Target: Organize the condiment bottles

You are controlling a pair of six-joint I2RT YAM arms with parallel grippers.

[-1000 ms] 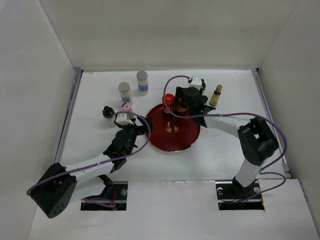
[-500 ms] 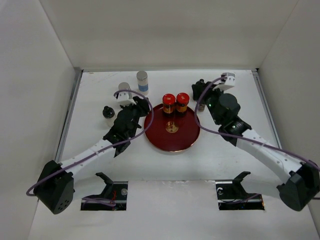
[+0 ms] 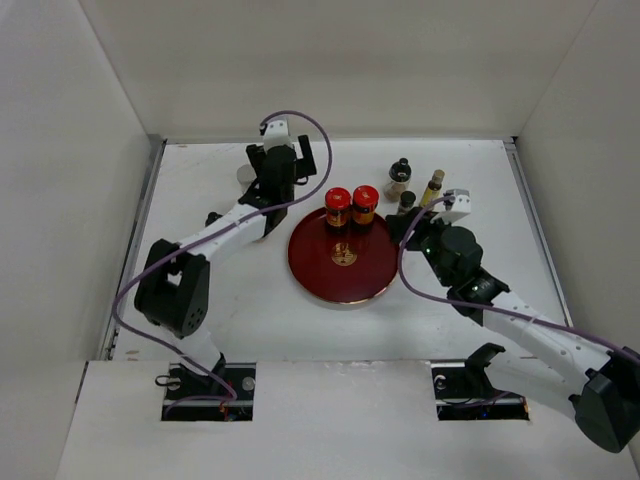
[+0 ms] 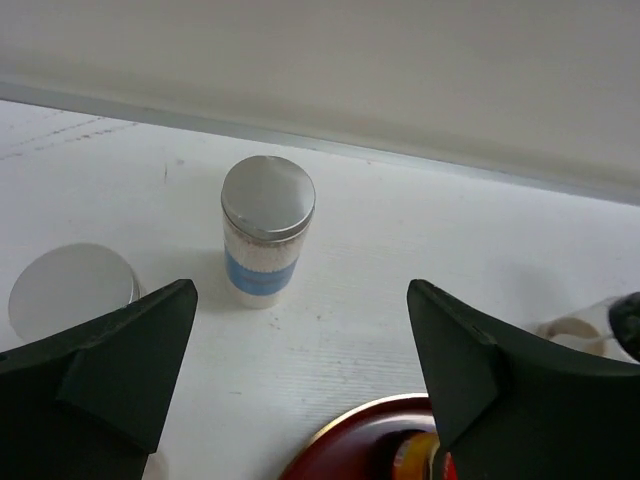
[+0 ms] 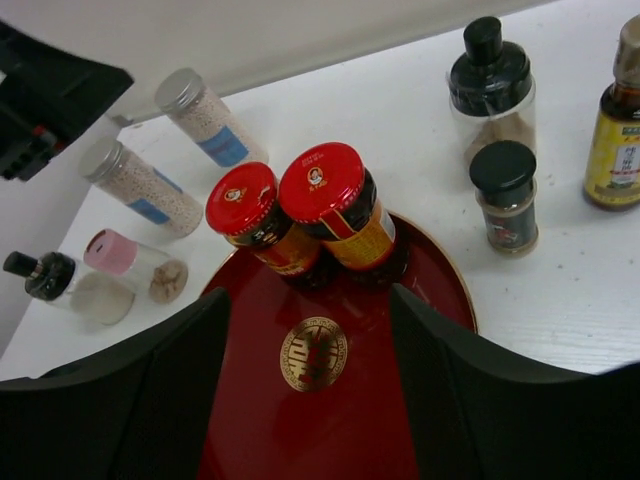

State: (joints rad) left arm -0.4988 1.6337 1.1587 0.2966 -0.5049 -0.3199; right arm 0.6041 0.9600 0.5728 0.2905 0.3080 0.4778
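Glossy round red-capped jars (image 5: 322, 190), label-wrapped, at twelve o'clock on lacquered tray (image 5: 320, 430); left hand (image 4: 300, 290), right hand (image 5: 310, 295) spread, empty.

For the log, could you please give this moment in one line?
tray: two red-capped jars | left gripper: open, near silver-capped jar | right gripper: open

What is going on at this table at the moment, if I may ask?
Two robot arms are organizing condiments. Two red-capped jars stand side by side at the far edge of the dark red tray. The left gripper, open and empty, faces a silver-capped jar standing off the tray. The right gripper, also open, hovers by the tray's right edge, holding nothing.
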